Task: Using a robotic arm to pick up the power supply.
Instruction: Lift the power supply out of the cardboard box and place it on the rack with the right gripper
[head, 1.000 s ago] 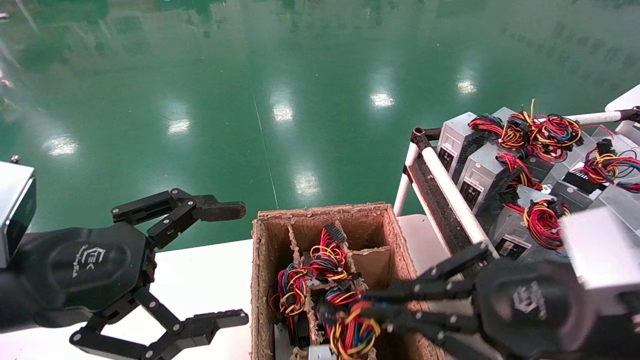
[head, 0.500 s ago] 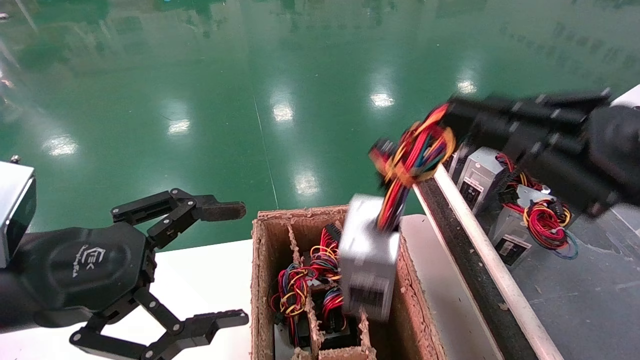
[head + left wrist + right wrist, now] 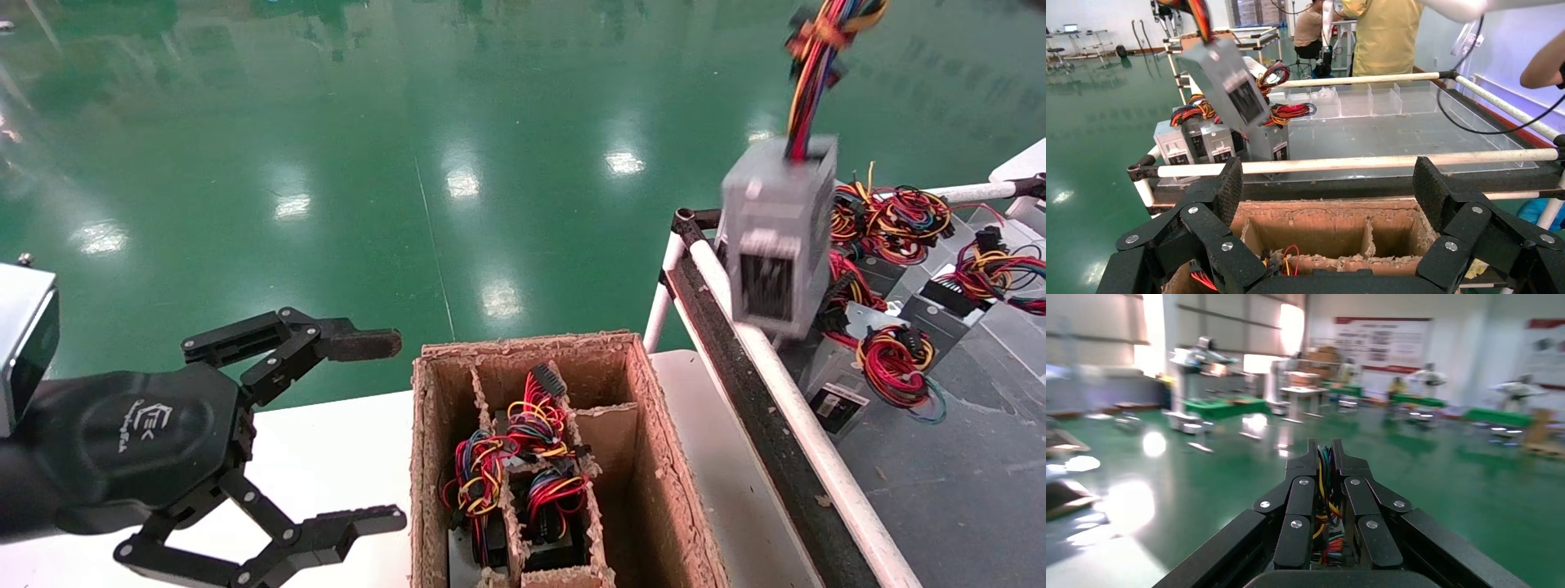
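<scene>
Power supply: the grey metal box hangs in mid-air by its wire bundle, above the white rail of the rack on the robot's right, its dark vented face turned toward the camera.
Right gripper: seen in its wrist view, the right gripper has its black fingers pressed together on the coloured wires; in the head view it lies beyond the top edge.
Left gripper: the left gripper hovers spread wide over the white table, beside the cardboard box.
Room to move: open green floor lies beyond the table edge; the hanging unit sits clear to the right of the cardboard box.
Cardboard box: frayed dividers split it into cells; its right-hand cells stand open, the others hold wired units.
Rack: more grey units with red and yellow wiring crowd the tray behind the rail.
</scene>
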You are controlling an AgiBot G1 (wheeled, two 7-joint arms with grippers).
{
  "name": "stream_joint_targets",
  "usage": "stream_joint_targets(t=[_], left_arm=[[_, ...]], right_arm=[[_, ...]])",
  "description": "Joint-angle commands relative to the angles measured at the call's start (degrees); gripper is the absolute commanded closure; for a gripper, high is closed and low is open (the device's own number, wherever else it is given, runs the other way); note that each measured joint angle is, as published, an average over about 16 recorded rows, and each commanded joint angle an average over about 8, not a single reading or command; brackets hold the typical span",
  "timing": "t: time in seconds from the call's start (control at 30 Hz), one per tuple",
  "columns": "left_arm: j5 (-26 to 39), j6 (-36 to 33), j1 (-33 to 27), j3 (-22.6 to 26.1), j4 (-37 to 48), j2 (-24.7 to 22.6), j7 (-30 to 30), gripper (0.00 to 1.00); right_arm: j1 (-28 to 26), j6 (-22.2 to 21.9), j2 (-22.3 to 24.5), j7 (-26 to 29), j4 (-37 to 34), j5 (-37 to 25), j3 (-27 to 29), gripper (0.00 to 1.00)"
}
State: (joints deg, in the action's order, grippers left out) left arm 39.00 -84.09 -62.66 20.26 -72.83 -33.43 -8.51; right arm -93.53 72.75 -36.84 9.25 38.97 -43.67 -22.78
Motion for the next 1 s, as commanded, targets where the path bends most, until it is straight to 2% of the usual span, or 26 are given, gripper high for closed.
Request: stream_joint_targets(t=[0.03, 0.3, 0.6, 0.8, 1.0], left_arm=[[0.0, 0.0, 0.0, 0.0, 0.0, 0.0, 0.0, 0.00], [0.0, 0.0, 0.0, 0.0, 0.0, 0.0, 0.0, 0.00], [0.0, 0.0, 0.0, 0.0, 0.0, 0.0, 0.0, 0.00], [0.0, 0.0, 0.0, 0.0, 0.0, 0.0, 0.0, 0.00], [0.0, 0.0, 0.0, 0.0, 0.0, 0.0, 0.0, 0.00]], right_arm=[[-4.7, -0.3, -1.4, -0.2, -4.9, -2.7, -1.1, 1.00], [-17.8, -14.2, -6.9, -5.7, -21.0, -11.1, -3.6, 1.00], [-25.0, -26.7, -10.1, -10.6, -33.2, -16.8, -6.2, 1.00], [-25.7, -30.9, -8.6, -12.6, -37.4, -18.5, -7.2, 1.00], [-24.3, -31.3, -6.3, -13.8, -39.1, -19.1, -7.6, 1.00]])
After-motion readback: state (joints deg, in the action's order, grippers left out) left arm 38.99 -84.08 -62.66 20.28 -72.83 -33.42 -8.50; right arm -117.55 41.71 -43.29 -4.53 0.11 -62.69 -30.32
